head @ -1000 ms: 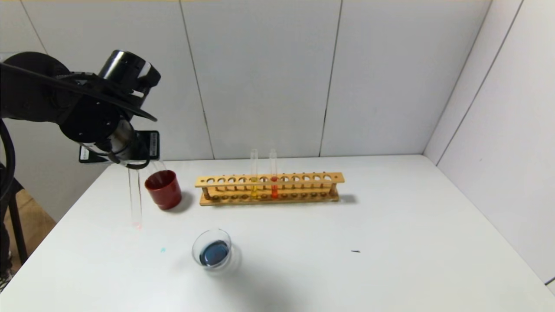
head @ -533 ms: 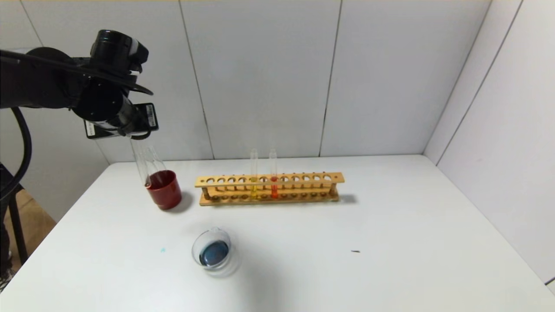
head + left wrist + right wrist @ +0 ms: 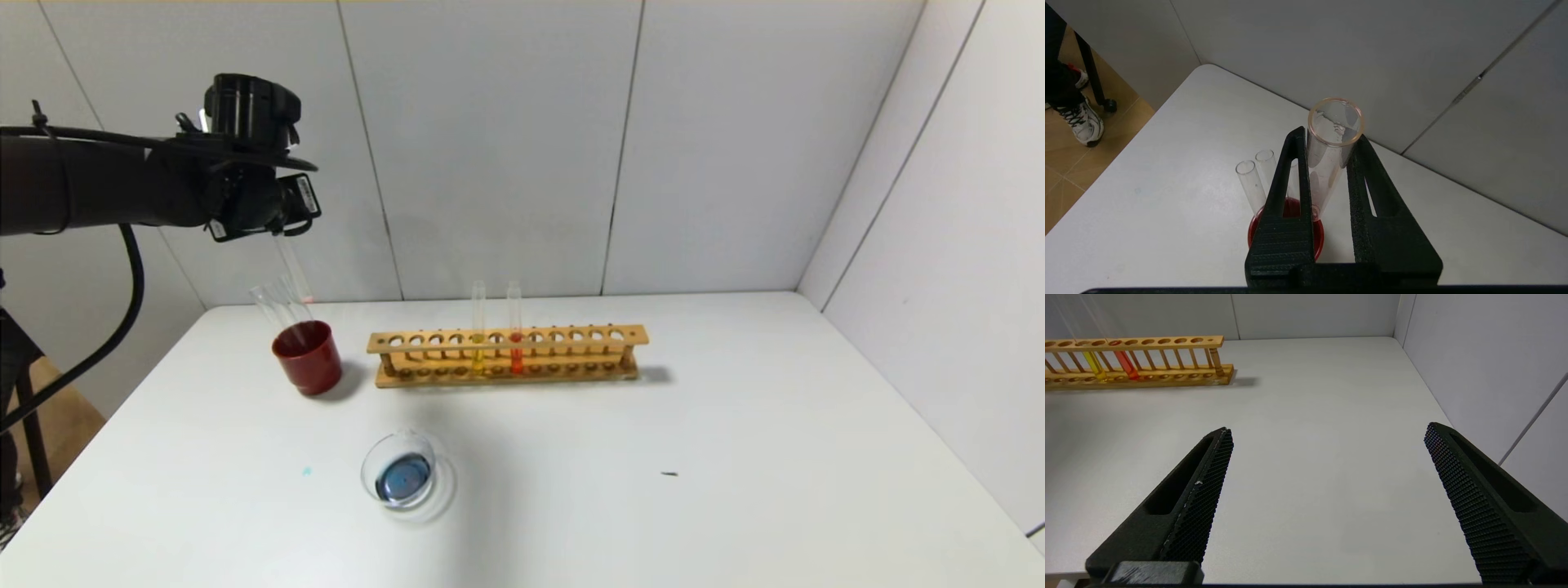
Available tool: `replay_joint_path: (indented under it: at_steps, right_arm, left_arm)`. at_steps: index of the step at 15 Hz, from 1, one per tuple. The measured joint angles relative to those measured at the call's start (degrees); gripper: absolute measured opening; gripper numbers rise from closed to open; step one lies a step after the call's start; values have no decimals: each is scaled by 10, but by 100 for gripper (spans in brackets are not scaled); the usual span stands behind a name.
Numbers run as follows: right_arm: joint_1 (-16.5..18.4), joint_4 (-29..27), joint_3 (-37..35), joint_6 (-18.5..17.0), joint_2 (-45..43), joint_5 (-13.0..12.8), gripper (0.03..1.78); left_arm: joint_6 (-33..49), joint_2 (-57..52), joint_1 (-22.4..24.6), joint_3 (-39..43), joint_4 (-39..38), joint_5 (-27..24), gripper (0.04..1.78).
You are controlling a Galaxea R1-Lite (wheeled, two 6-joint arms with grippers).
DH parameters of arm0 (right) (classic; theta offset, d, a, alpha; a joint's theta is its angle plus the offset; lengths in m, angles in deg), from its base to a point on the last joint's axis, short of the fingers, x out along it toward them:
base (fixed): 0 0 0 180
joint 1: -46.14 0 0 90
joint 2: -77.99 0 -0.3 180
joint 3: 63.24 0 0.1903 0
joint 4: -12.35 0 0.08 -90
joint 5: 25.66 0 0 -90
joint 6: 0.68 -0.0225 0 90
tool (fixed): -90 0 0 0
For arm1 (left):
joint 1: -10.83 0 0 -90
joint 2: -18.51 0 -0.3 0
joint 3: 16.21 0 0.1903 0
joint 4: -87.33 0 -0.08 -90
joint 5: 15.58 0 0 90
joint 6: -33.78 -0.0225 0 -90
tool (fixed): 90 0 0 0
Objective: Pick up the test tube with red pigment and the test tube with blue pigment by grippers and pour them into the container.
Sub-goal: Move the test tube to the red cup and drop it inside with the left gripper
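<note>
My left gripper (image 3: 282, 233) is high above the table's back left, shut on a clear test tube (image 3: 292, 265) that is empty apart from a faint red trace. In the left wrist view the gripper (image 3: 1331, 134) holds this tube (image 3: 1327, 171) tilted, its bottom end over the dark red cup (image 3: 1318, 239). The clear glass container (image 3: 371, 461) at front centre holds dark blue liquid. A tube with orange-red liquid (image 3: 515, 359) stands in the wooden rack (image 3: 571, 336). No tube with blue liquid shows. My right gripper (image 3: 1329, 428) is open and empty over bare table.
The dark red cup (image 3: 308, 357) stands left of the rack and holds three empty tubes (image 3: 273, 306), also seen in the left wrist view (image 3: 1251, 188). A yellow-liquid tube (image 3: 478, 355) stands beside the orange-red one. The table edge is close on the left.
My left gripper has risen and swung back and to the right with the empty tube, from front-left of the red cup to above it. The tube now tilts over the cup.
</note>
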Motion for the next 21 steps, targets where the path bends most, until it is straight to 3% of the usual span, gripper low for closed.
replay_joint_path:
  at_steps: [13, 21]
  right_arm:
    - [0, 0, 0, 0, 0, 0, 171]
    - [0, 0, 0, 0, 0, 0, 171]
  left_arm:
    - [28, 5, 8, 80, -11, -12, 30]
    - [41, 8, 0, 151, -84, -12, 30]
